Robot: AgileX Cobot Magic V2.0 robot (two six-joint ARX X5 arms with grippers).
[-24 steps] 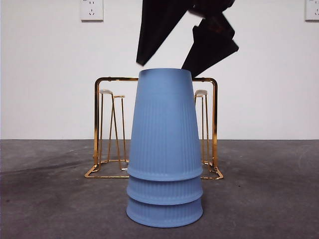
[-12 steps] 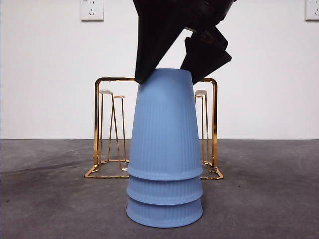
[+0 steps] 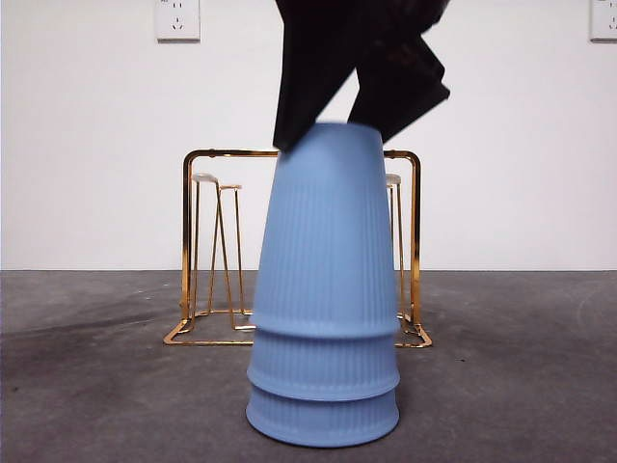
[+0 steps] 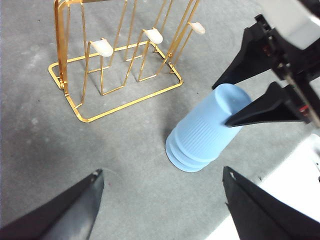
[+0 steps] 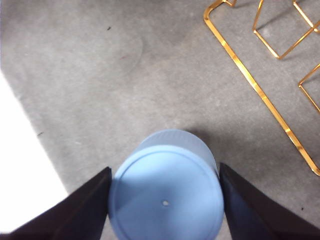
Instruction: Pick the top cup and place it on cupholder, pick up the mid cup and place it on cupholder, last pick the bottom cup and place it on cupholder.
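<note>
Blue ribbed cups, three nested upside down, stand nearest on the grey table. The top cup leans slightly toward one o'clock. At its twelve o'clock the right gripper has a black jaw against each side of its flat base, clamping it. Behind the stack, at about eleven o'clock, stands the gold wire cupholder, empty. The left gripper hangs wide open, holding nothing.
</note>
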